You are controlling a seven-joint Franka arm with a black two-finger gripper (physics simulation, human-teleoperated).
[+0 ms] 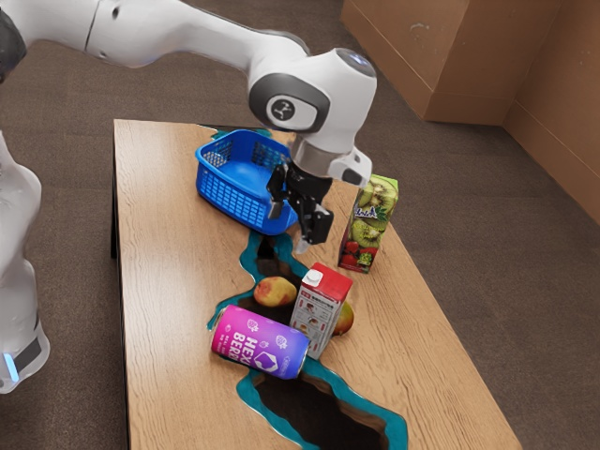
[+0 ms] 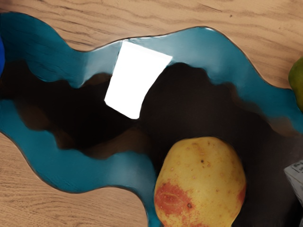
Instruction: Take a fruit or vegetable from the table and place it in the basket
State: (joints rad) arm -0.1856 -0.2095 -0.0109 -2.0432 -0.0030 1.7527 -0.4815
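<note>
Exterior view: the hand (image 1: 289, 228) is above the desk (image 1: 155, 281), empty, its two fingers standing apart. The reddish-yellow fruit (image 1: 275, 292), the nearest candidate, lies about midway between the desk's two long edges, close to the red-topped carton (image 1: 321, 309) and the can (image 1: 259, 342). A second fruit (image 1: 344, 319) is partly behind that carton. The basket (image 1: 225, 194) stands by the desk's short upper edge. Step in hand, as judged: bring the hand over the fruit, then lower it. Recommended: centre above the fruit first, turn the fingers so that neither comes down on carton or can, descend straight, close about its middle. Risk: a rounded skin may roll, and the upright carton may tip if nudged. Lift above the basket's rim before crossing.

Wrist view: the fruit is off-centre, so alignment remains to be made. It lies on a dark, teal-bordered band (image 2: 199, 94) set against pale wood grain; a white patch (image 2: 137, 78) there is probably glare.

Room, exterior view: brown carpet (image 1: 506, 253), brown panelled wall (image 1: 553, 103).
</note>
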